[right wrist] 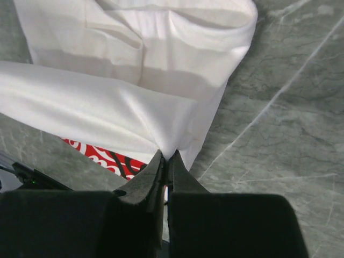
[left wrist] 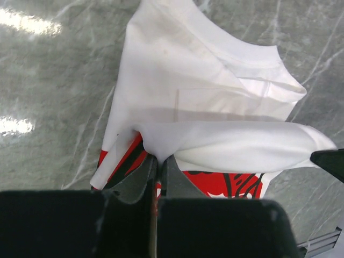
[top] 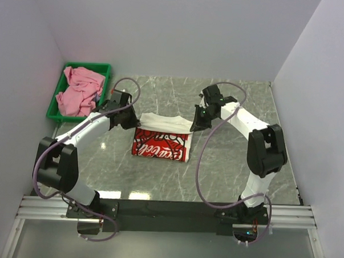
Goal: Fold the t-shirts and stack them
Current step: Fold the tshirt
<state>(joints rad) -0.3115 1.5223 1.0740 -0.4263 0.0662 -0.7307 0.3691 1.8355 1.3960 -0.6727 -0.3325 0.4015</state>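
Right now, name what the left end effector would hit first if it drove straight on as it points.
The white t-shirt: the left end effector is shut on its raised fold, and more of that shirt lies directly ahead. The table likely comes after; depth is unclear.

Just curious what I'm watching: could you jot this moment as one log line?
step: folding white t-shirt | left jaws: shut on its edge | right jaws: shut on its edge | pink t-shirt: crumpled in green tray
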